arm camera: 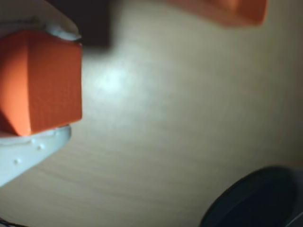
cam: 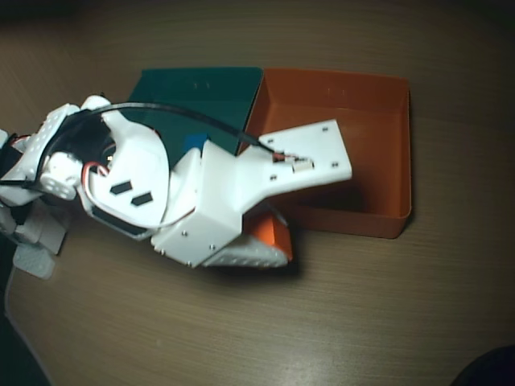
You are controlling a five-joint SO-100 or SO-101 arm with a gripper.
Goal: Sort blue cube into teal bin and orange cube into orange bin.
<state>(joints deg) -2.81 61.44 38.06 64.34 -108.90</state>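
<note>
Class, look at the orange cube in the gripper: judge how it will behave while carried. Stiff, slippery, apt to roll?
The orange cube probably stays stiff: its edges look sharp between the fingers of the gripper. Its finely textured faces suggest decent grip rather than slipperiness. Flat sides mean it should sit, not roll, once dropped in the orange bin.

My wrist view was soft and out of focus in the background; the orange cube (arm camera: 40,80) at the left edge was fairly sharp, and a pale glare patch sat on the table (arm camera: 180,142) just beside it. A dark blur filled the lower right corner. My overhead view was dim and yellowish, with darkened corners. The arm (cam: 201,197) was the brightest thing there and cast a shadow on the wood below it.
</note>
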